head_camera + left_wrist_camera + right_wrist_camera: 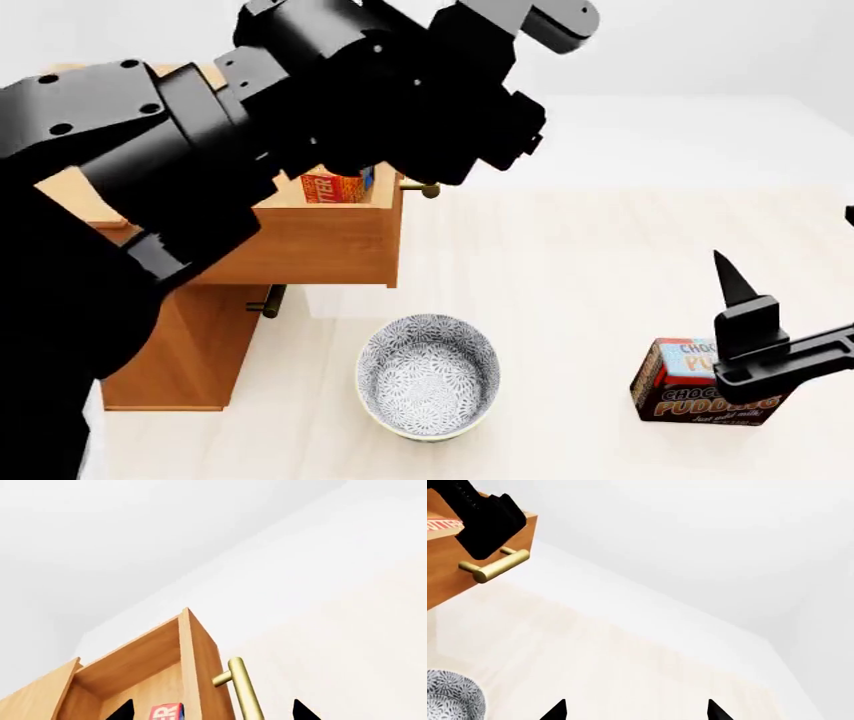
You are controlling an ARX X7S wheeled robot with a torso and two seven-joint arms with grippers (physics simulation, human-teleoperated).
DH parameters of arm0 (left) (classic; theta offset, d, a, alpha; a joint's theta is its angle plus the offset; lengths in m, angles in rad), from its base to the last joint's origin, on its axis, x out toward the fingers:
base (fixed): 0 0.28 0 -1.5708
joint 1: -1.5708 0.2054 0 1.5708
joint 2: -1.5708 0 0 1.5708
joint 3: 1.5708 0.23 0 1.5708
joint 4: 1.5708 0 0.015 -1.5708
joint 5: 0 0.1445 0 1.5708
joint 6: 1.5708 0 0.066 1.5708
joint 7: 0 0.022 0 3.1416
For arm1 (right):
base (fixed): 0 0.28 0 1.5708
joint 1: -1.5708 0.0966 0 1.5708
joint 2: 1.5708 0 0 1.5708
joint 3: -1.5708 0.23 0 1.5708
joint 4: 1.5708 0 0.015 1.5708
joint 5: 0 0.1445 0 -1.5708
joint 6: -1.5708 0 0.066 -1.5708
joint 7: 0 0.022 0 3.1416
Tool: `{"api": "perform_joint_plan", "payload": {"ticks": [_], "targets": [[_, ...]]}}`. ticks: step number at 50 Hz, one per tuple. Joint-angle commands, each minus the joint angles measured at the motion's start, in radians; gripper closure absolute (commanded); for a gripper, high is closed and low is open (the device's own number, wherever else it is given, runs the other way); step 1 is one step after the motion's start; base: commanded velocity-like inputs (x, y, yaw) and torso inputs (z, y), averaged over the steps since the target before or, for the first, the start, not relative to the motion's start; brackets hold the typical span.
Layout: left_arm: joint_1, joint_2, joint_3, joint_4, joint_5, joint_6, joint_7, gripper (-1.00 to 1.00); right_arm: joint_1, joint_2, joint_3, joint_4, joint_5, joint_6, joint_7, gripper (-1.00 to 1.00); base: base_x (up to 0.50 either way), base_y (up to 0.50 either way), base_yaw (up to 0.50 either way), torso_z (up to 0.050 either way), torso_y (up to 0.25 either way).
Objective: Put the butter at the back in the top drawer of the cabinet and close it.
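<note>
Your top drawer (314, 245) is pulled out of the cabinet (180, 350) and the butter (334, 186) is sitting inside it, just behind the front panel. In the head view only a strip of its orange-red and yellow face peeks out under your left arm. The left wrist view looks down over the drawer's front edge: your left gripper (213, 711) has its two black tips spread wide, one above the drawer, the other out past the brass bar handle (243, 690), gripping nothing.

The drawer walls are flat light-brown wood with crisp square edges; the handle is a smooth round rod on short posts.

There's loads of open pale tabletop (601, 260) right of the drawer front. Nearer you, a round bowl (427, 376) with a fine grey speckled pattern sits below the drawer's corner, well apart from the chocolate pudding box (681, 385). Your right gripper (636, 711) is spread open too, empty, just by the pudding box.
</note>
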Motion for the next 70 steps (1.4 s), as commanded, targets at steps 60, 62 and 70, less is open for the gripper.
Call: {"api": "perform_joint_plan", "payload": {"ticks": [60,62,70], "targets": [[0.133,0.000,0.147,0.279,0.158,0.000,-0.028,-1.00,-0.058,0.009,0.004,0.004,-0.043,-0.025,-0.014,-1.00,0.00,0.00,0.00,0.000,0.000],[0.136,0.000,0.147,0.273,0.156,0.001,-0.014,-1.00,-0.058,0.009,0.006,0.003,-0.042,-0.024,-0.013,-1.00,0.00,0.00,0.00,0.000,0.000],[0.140,0.000,0.146,0.257,0.162,0.007,0.009,-1.00,-0.062,0.009,0.009,0.003,-0.043,-0.024,-0.013,-1.00,0.00,0.00,0.00,0.000,0.000]]}}
